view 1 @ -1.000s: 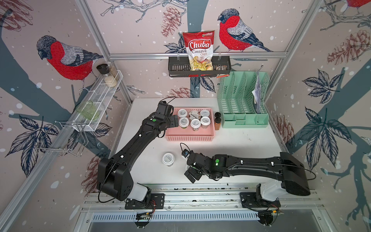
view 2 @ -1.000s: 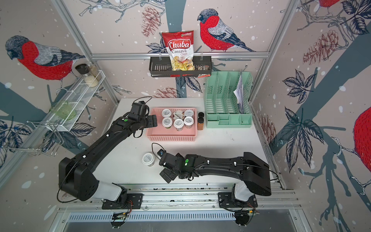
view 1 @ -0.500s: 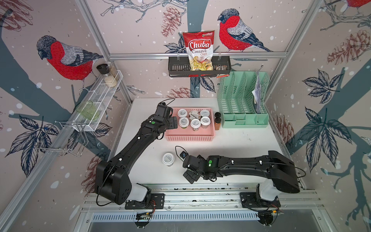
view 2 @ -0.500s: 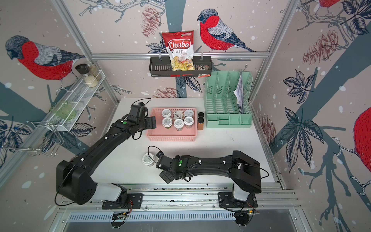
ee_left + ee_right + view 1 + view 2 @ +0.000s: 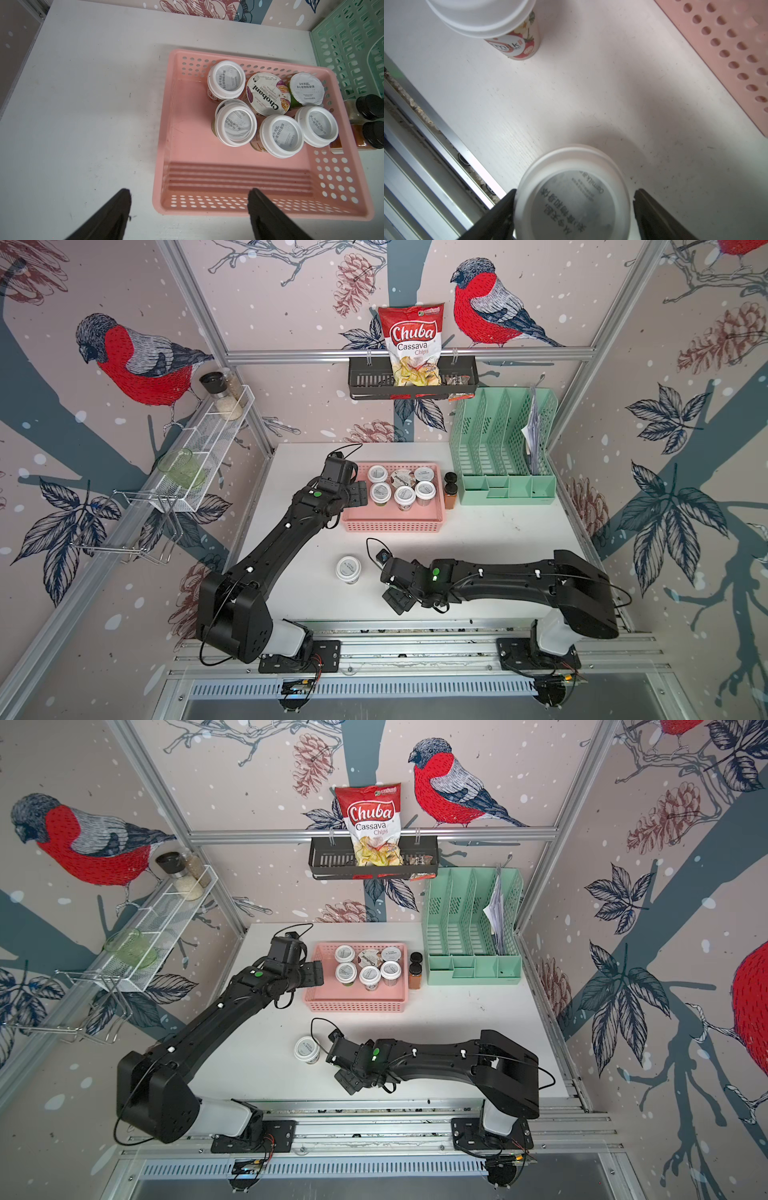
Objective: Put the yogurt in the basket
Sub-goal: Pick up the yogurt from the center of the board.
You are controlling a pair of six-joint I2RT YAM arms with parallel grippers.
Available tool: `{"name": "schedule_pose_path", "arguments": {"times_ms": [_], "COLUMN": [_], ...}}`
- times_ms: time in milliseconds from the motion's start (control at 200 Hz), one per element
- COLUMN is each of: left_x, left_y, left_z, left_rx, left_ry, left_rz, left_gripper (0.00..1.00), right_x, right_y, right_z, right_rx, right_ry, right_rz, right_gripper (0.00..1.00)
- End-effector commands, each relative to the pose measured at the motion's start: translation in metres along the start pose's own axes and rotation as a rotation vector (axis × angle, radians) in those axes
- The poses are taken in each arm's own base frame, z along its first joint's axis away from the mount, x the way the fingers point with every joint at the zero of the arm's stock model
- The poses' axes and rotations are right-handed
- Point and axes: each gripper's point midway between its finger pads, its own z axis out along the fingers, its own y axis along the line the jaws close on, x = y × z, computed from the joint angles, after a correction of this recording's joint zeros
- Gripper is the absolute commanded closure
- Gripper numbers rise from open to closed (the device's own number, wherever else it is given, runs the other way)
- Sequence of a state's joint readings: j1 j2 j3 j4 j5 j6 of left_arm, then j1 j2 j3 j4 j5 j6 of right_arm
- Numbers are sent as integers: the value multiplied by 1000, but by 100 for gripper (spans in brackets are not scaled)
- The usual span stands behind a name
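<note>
Since a second ago the elbow of the right arm (image 5: pixel 582 593) has swung inward. Only the right wrist view shows the near cup (image 5: pixel 574 203), upright, inside the right pincer (image 5: pixel 574 192): one finger touches its lid rim, one stands just apart; both top views hide it. A loose cup (image 5: pixel 348 569) stands upright on the counter (image 5: pixel 498 539) nearby. Six cups (image 5: pixel 280 135) sit lids-up in the basket (image 5: pixel 207 204), the left pincer (image 5: pixel 189 191) wide and empty over its corner.

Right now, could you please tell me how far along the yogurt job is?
Done: six cups, the Chobani cup among them, sit in the basket. In hand: the right gripper straddles a seventh cup, jaws open, not yet clamped. Remaining: that one and another standing cup on the table. The left gripper hangs open and empty at the basket's edge.
</note>
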State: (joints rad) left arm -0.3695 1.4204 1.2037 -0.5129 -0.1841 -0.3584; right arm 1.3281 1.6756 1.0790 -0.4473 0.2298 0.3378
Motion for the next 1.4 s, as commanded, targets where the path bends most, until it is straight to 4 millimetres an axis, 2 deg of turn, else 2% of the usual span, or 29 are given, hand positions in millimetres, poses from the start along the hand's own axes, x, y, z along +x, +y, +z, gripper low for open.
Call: {"name": "schedule_pose_path", "arguments": {"times_ms": [0,265,515,695,785,950,1070,1221,1396], "left_x": [-4,-4,-9,-11,-11,-11,-10,-10,-8], "left_y": [1,1,6,7,7,7,8,8,8], "left_z": [2,5,2,-2,-2,-2,-1,-1,0], "left_rx": [-3,-9,-16,-13,-11,-8,-8,-4,-5], "left_ry": [-16,-11,-24,-39,-37,-36,-34,-33,-27], "left_rz": [7,12,1,-6,-5,-6,-4,-5,-6], "left_gripper": [9,9,9,9,9,9,9,9,9], "right_x": [-6,-7,-16,-28,-32,-26,-23,-10,-7], "right_y": [2,-3,-15,-35,-36,-21,-7,-9,-10], "right_z": [2,1,-14,-31,-35,-24,-21,-10,-1], "right_rx": [-5,-4,5,7,-23,-61,-91,-78,-66], "right_ry": [-17,-16,-30,-49,-59,-18,-8,35,51], "right_rz": [-11,-7,7,43,50,27,14,15,14], "right_gripper": [12,15,15,16,14,6,4,1,1]}}
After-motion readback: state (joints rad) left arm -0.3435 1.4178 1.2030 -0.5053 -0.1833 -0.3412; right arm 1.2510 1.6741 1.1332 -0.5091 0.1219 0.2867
